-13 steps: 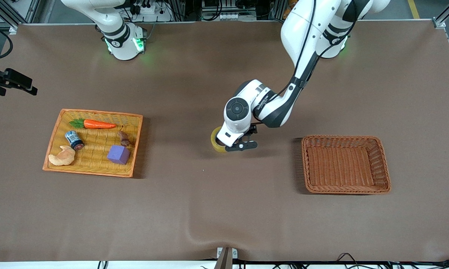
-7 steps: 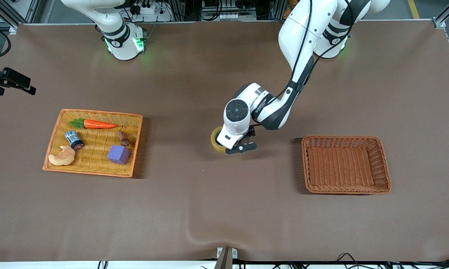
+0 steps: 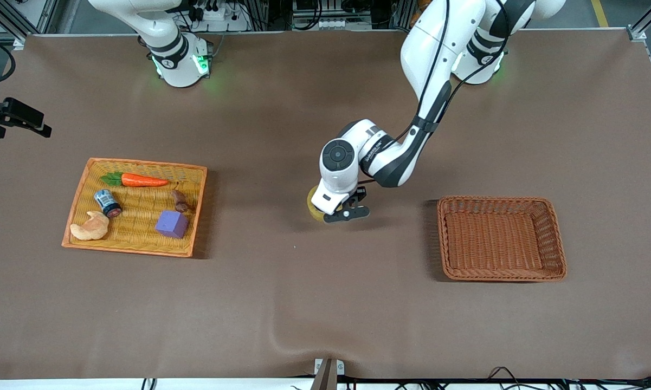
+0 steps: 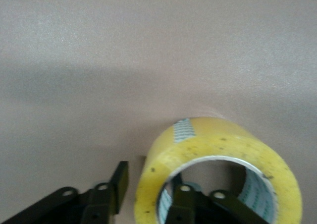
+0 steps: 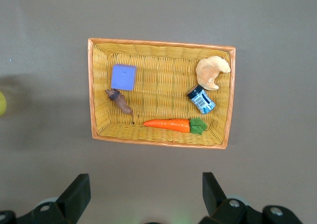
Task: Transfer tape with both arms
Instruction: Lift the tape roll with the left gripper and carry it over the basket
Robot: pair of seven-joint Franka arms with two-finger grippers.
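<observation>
The yellow tape (image 4: pixel 218 140) rests on the brown table near its middle, lying flat. In the front view only a sliver of the tape (image 3: pixel 312 199) shows beside the left hand. My left gripper (image 4: pixel 151 182) is down at the roll, with one finger inside the ring and the other finger (image 4: pixel 119 179) outside the wall. A narrow gap still shows between that outer finger and the roll. From the front, the left gripper (image 3: pixel 337 214) covers most of the ring. My right gripper (image 5: pixel 144 184) waits open and empty, high over the table beside the orange tray.
The orange tray (image 3: pixel 76 203) toward the right arm's end holds a carrot (image 3: pixel 141 180), a croissant (image 3: pixel 89 227), a small can (image 3: pixel 107 202), a purple block (image 3: pixel 172 223) and a brown piece (image 3: pixel 180 201). An empty brown wicker basket (image 3: pixel 555 238) sits toward the left arm's end.
The left hand has shifted slightly further over the tape. Its fingers have drawn in around the roll's wall. The right arm has not moved.
</observation>
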